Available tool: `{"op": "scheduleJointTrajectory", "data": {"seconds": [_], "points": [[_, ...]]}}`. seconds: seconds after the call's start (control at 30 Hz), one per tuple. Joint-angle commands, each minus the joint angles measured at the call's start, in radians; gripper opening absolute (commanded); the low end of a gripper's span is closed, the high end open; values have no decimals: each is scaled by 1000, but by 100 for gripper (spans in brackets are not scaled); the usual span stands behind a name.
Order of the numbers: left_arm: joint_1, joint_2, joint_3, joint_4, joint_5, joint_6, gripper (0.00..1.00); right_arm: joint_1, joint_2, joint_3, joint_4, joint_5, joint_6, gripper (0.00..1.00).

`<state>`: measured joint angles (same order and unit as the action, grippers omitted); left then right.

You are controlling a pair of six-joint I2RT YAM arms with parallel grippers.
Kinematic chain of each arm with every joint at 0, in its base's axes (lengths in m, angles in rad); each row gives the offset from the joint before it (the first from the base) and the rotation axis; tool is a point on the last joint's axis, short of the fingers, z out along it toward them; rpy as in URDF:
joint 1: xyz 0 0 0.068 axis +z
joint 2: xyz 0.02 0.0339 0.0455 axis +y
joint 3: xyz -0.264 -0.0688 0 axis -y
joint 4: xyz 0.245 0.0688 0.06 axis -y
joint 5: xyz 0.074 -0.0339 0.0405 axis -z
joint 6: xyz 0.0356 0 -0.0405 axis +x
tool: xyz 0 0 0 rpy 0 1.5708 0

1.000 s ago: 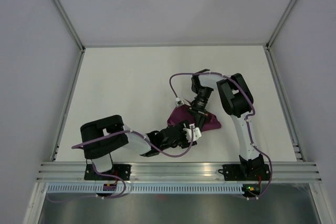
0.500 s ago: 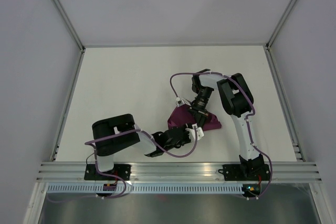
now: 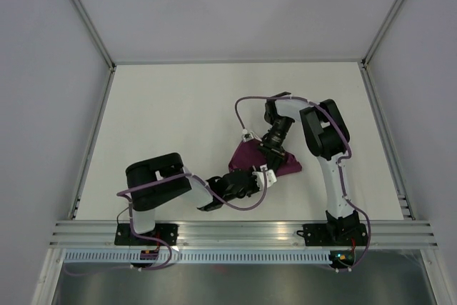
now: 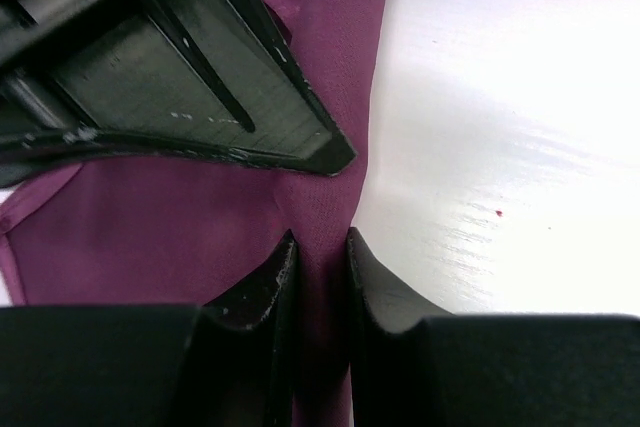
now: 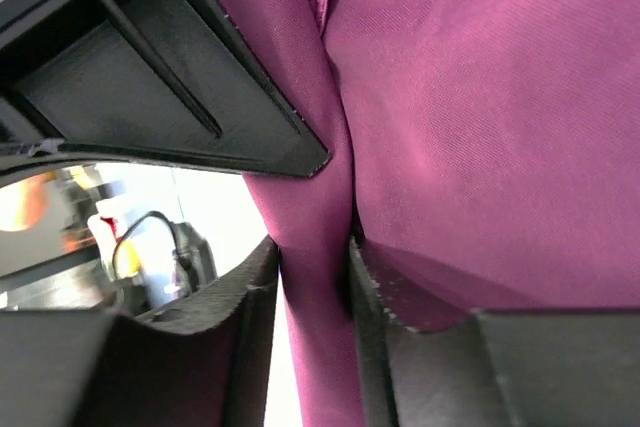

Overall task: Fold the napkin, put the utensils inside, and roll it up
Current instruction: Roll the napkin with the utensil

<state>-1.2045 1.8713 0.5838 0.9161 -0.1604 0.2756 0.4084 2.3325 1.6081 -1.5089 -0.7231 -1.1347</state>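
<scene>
White bench (image 3: 178, 119). Napkin (image 4: 150, 237) fold runs straight ahead through each tool's gap; left tool (image 4: 318, 257) pinches it and right tool (image 5: 312, 257) is letting go of it, facing each other.

Top cam sits high up behind the arm bases (image 3: 146, 235) and looks down on the whole worktop (image 3: 178, 105) from a fair way off. The two wrist cams ride right behind the left tool (image 4: 322, 247) and the right tool (image 5: 315, 252), each peering along its own fingers (image 4: 255, 292) from super close. All three share one spot, the napkin (image 3: 246, 156) mid-worktop, which pretty much fills both wrist views.
</scene>
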Motion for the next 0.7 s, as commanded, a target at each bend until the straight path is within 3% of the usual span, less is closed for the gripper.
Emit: {"op": "scheduleJointTrajectory", "data": {"seconds": [0.0, 0.27, 0.5, 0.67], "points": [[46, 29, -12, -109, 146, -150, 2, -22, -100, 10, 248, 18, -34, 42], [193, 60, -24, -108, 430, -376, 2, -129, -372, -75, 470, -42, 122, 47], [301, 95, -32, -100, 599, -503, 2, -172, -785, -529, 921, 68, 199, 49], [332, 132, 31, -235, 688, -533, 2, -169, -975, -735, 1030, 53, 147, 52]]}}
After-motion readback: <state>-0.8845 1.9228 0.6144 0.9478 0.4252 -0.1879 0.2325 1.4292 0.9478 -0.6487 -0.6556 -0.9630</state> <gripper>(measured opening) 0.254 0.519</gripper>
